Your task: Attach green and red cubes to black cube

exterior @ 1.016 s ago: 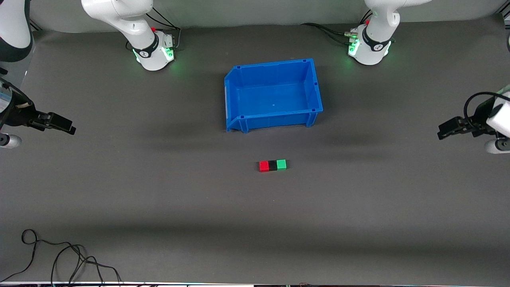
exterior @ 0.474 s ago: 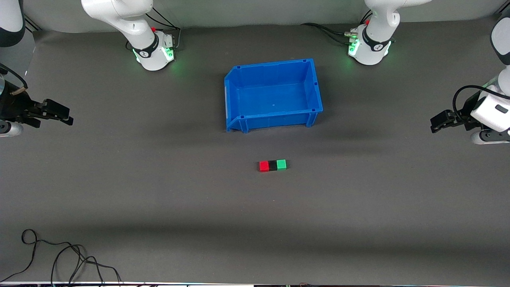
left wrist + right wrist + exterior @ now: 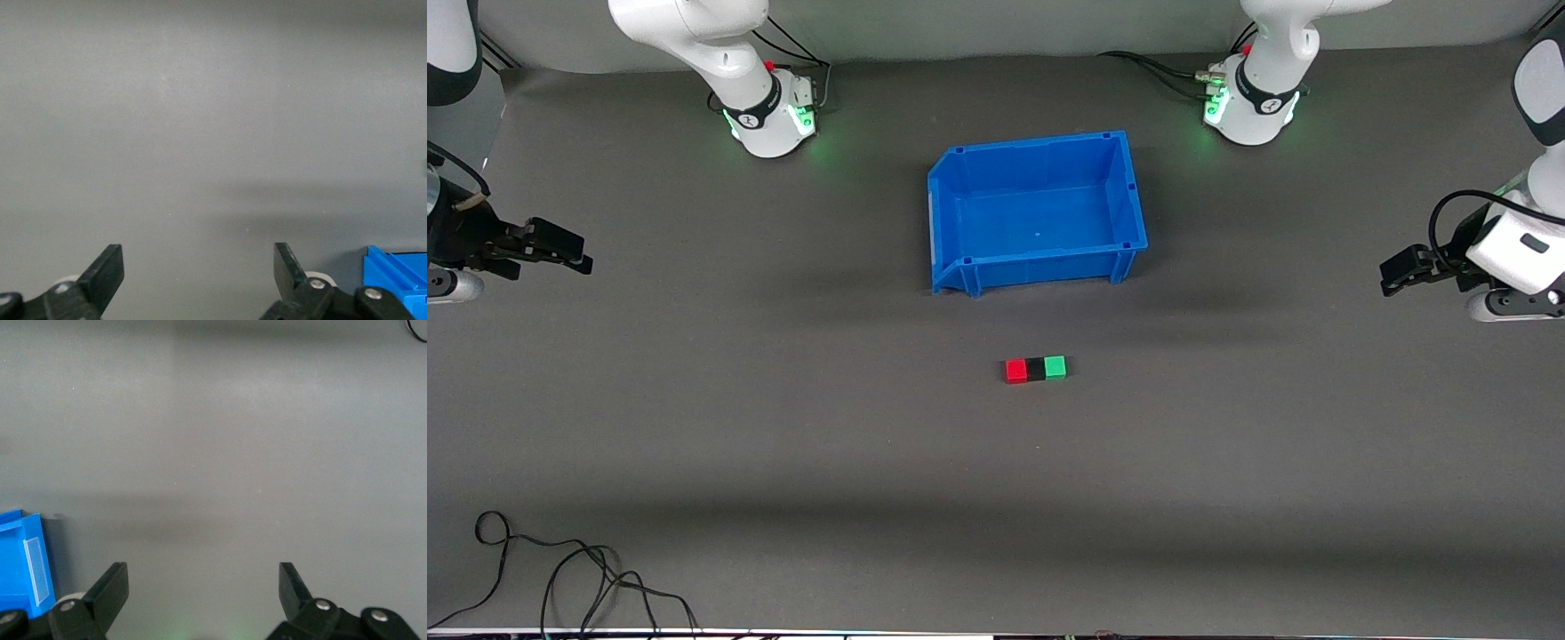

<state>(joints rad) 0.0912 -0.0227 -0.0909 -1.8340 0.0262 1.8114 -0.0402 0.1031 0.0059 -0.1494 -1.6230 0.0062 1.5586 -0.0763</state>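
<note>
Only the front view shows the cubes: red cube (image 3: 1016, 371), black cube (image 3: 1035, 369) and green cube (image 3: 1056, 367) sit touching in one row just below frame center, black in the middle, red toward the right arm's end, green toward the left arm's end. Blue bin (image 3: 1037, 212) sits upper center of that frame, nearer the bases than the row, nothing visible inside. Wrist views show bare grey table (image 3: 783, 444) and none of the cubes; each catches a corner of the bin at its lower edge, left wrist (image 3: 395, 275), right wrist (image 3: 23, 561).

Left gripper (image 3: 1398, 271) hangs at the middle right edge of the front frame over bare table; its wrist view (image 3: 199, 270) shows fingers spread wide, nothing between them. Right gripper (image 3: 569, 253) hangs at the middle left edge over bare table, fingers likewise wide apart and empty (image 3: 203, 587). Neither touches anything.

Count: three cubes, one of each colour; one bin; two grippers. Loose black cable (image 3: 560, 573) in the lower left corner.
</note>
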